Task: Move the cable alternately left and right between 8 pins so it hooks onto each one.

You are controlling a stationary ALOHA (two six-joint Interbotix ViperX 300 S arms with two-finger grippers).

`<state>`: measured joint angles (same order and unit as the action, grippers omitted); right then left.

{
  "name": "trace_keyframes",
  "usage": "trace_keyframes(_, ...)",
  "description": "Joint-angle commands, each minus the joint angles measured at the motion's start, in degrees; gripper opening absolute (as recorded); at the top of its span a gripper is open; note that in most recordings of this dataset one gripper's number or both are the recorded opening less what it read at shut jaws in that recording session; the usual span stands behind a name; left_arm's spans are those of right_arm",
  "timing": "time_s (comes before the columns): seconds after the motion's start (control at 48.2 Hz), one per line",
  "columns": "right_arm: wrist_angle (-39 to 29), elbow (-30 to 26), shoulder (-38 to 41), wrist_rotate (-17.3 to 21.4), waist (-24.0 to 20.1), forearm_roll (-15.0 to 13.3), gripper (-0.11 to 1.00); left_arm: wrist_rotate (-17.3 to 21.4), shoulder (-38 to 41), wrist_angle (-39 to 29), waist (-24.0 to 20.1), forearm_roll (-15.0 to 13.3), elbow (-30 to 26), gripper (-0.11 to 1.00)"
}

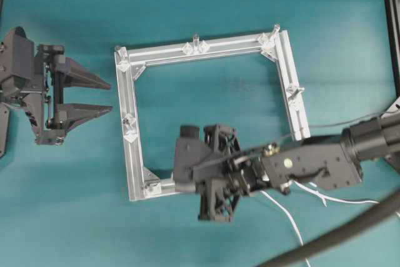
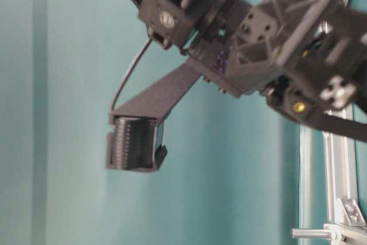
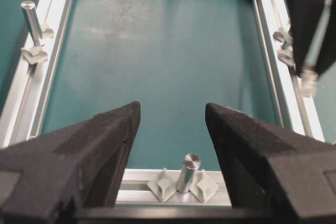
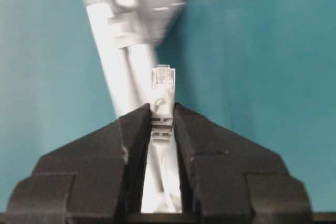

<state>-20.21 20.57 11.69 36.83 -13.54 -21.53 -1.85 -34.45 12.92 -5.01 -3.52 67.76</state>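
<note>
Right gripper (image 4: 163, 121) was clamped on the cable (image 4: 161, 182) just behind its plug (image 4: 163, 85), frame (image 4: 118, 72) right ahead. I'd keep slack low approaching the first pin. Left gripper (image 1: 94, 96) sat spread wide, far off.

Frame (image 4: 131, 19) blurred (wrist view); bottom rail hidden.

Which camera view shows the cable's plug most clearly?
The right wrist view: the plug sits sharp and close between the right gripper fingers. The left wrist view shows it blurred; the other two views hide it.
</note>
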Motion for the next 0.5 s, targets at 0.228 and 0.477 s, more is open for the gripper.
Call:
trace_keyframes(0.228, 0.4, -4.8, 1.6, 0.1, -5.2, 2.3, 0.15, -0.4, -0.3, 0.3, 3.3, 0.0, -0.4, 0.65)
trace_keyframes(0.477, -0.1, -14.5, 8.5, 0.1, -5.9, 2.5, 0.15, -0.7, -0.5, 0.3, 6.9, 0.0, 0.5, 0.65)
